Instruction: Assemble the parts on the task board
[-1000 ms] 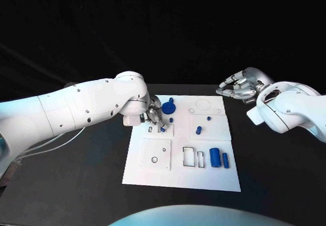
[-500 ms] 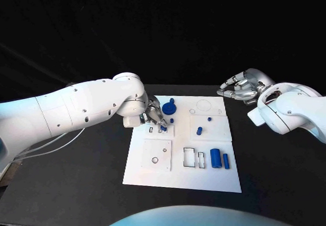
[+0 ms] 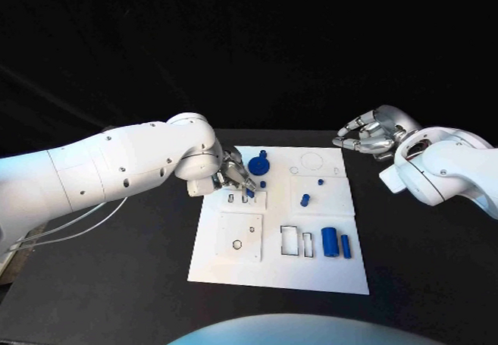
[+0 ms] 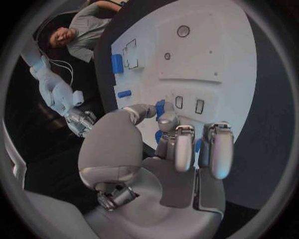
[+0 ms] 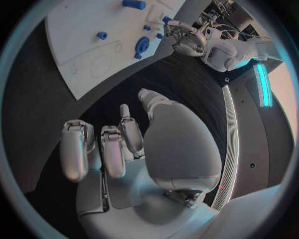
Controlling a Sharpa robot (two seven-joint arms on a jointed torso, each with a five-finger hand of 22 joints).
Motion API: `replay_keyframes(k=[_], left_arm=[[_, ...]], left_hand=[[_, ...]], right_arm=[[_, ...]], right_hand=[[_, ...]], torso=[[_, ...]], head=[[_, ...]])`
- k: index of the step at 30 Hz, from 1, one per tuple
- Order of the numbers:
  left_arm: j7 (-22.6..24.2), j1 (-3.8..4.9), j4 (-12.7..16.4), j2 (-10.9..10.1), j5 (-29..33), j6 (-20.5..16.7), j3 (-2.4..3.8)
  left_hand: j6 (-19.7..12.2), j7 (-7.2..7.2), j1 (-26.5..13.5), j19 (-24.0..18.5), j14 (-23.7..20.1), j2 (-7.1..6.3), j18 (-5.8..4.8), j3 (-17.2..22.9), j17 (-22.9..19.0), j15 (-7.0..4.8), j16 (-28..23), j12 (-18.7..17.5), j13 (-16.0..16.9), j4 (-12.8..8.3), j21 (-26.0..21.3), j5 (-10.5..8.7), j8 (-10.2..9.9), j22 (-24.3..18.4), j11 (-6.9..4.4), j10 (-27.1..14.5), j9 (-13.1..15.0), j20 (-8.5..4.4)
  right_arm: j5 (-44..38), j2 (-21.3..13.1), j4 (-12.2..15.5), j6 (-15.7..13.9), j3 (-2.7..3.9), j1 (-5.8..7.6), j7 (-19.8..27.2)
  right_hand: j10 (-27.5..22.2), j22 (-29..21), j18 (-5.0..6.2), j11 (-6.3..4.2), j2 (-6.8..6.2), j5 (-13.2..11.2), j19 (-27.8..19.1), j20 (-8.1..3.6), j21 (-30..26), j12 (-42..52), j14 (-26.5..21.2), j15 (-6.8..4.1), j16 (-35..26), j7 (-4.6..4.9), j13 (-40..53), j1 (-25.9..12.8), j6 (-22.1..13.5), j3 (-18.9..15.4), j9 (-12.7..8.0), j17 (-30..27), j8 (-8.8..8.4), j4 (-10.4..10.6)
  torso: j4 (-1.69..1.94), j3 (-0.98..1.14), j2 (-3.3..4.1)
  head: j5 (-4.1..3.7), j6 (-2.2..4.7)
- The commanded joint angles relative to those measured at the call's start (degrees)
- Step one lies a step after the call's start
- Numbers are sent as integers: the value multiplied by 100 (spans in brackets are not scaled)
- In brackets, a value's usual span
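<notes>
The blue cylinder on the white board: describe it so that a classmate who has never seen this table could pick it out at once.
Start from the white task board in the middle of the black table. Go to its near right part, beside the two empty rectangular slots. The blue cylinder lies there on its side, thicker than the slim blue bar next to it.

Bright, glaring white task board [image 3: 276, 247] against dim black surroundings; fisheye-bent edges.
</notes>
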Motion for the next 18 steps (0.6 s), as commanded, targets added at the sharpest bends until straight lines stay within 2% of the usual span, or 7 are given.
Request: replay_keyframes(k=[1,10,18], left_arm=[[171,-10,82,-32,-291,-161,-14],[216,-43,311,-171,-743,-309,-76],[332,-137,477,-292,-1172,-684,-99]], left_hand=[[91,-29,-51,466,606,-22,-32,1039,1510,-51,21,-41,-13,-1087,-17,15,32,1369,-2,25,12,-25],[167,-40,-73,471,606,-80,-34,1012,1510,-61,21,-51,-22,-1168,-13,30,72,1375,-10,71,8,-33],[244,-61,-102,488,606,-108,-40,1039,1510,-84,21,27,62,-1241,2,199,119,1394,-30,184,-1,-53]], right_arm=[[-45,-4,2,60,-1,-5,-4],[-39,-19,3,50,-1,-12,6],[-38,-38,8,26,-1,-15,19]], right_hand=[[0,1045,71,-5,-36,26,88,-40,-33,-3,546,-35,-27,8,120,-52,12,43,8,1369,35,0],[1,1041,73,-5,-34,26,83,-40,-43,-2,546,-35,-28,9,120,-63,11,44,10,1367,37,4],[-4,1040,73,-5,-29,30,83,-41,-45,-10,545,-36,-30,8,111,-76,10,49,14,1362,39,9]], torso=[[2,-2,4],[-4,-2,5],[-3,-5,9]], head=[[-1,-7],[-2,-22],[-10,-35]])
